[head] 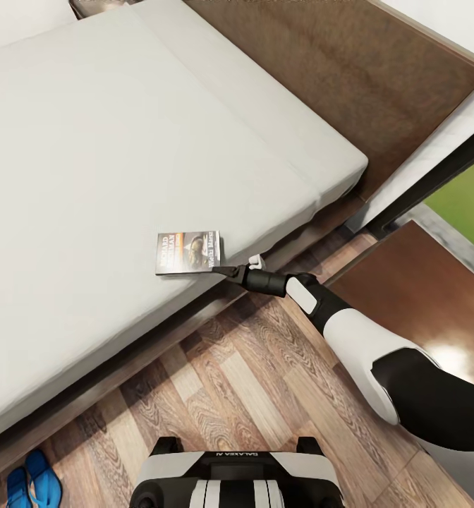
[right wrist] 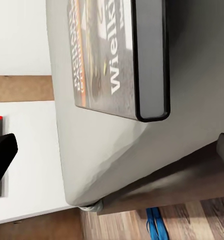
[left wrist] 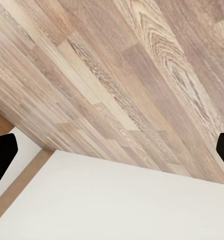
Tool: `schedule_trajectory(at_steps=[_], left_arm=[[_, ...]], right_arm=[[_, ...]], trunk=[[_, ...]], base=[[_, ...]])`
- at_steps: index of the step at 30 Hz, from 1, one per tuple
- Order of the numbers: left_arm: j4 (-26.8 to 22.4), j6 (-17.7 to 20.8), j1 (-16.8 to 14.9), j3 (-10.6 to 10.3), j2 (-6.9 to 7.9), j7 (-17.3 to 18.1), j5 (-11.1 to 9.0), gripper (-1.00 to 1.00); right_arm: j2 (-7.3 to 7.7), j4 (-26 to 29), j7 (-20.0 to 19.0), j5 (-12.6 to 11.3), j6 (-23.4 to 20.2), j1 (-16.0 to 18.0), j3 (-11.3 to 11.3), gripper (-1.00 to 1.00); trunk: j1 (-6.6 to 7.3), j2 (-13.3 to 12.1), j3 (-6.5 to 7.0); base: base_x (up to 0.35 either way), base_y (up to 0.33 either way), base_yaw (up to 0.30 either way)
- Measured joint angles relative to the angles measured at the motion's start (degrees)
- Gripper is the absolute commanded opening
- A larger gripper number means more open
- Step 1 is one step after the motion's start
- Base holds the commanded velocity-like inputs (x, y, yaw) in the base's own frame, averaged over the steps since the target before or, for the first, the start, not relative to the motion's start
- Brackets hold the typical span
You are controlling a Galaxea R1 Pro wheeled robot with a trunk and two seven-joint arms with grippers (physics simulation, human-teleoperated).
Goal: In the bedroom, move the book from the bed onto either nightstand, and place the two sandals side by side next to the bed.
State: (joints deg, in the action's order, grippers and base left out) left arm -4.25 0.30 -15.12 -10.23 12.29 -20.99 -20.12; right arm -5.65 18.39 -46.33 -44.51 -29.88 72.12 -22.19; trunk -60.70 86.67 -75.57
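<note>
The book (head: 189,252) lies flat on the grey mattress of the bed (head: 89,141), close to the mattress's near edge, cover up. My right gripper (head: 221,269) reaches in low from the right, its tips just off the book's near corner. In the right wrist view the book (right wrist: 117,55) lies ahead of the gripper (right wrist: 112,150), whose dark fingertips (right wrist: 2,156) stand wide apart, open and empty. Both blue sandals (head: 32,487) lie together on the floor at the near left. The same pair (right wrist: 154,225) also shows beyond the bed frame in the right wrist view. My left gripper (left wrist: 112,150) hangs open over the floor.
The dark wooden headboard (head: 350,77) runs along the far right. A glossy dark brown nightstand (head: 420,282) stands to the right of the bed, just behind my right arm. Wood-plank floor (head: 251,381) lies between my base and the bed frame. A window shows grass at the right edge.
</note>
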Motion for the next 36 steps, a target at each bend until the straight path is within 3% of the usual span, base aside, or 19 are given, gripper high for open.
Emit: schedule_trajectory(at_steps=[36], left_arm=[[0.0, -0.6, 0.0, 0.0, -0.25, -0.1, 0.0, 1.00]], right_arm=[[0.00, 0.0, 0.0, 0.0, 0.8, 0.0, -0.1, 1.00]], trunk=[[-0.21, 0.4, -0.17]], base=[[0.000, 0.000, 0.000]])
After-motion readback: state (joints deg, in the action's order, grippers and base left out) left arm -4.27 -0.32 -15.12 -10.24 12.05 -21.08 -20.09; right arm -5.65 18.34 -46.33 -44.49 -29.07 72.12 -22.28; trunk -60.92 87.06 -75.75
